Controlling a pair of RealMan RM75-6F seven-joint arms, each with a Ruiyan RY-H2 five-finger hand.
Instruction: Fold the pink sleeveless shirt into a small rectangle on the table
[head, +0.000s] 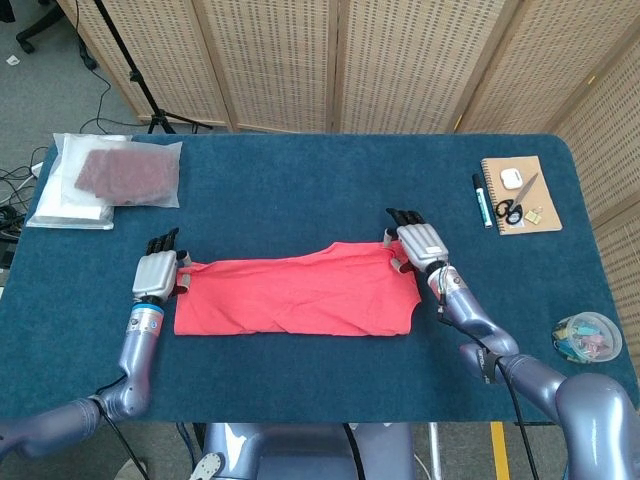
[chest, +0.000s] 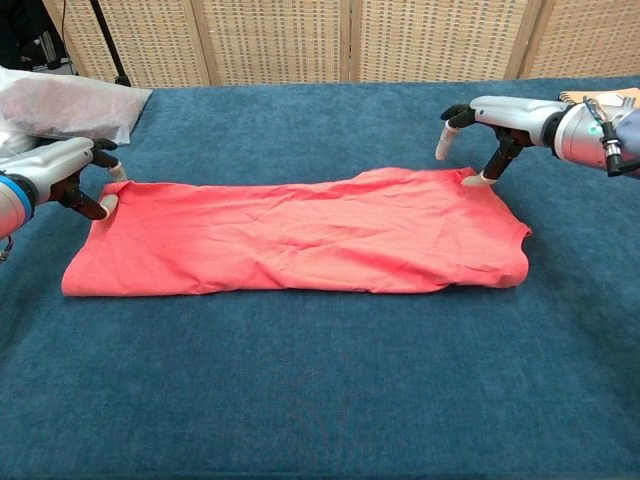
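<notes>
A pink shirt (head: 295, 295) lies mid-counter (head: 320, 190), folded once into a long band. The left hand (head: 157, 272) pinches its far left corner; the right hand (head: 418, 245), fingers apart, touches the far right corner. Crosswise folds remain

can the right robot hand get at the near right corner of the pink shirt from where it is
Probably yes. The right robot hand sits at the far right corner of the pink shirt, and the near right corner lies flat on bare table with nothing between them.
</notes>
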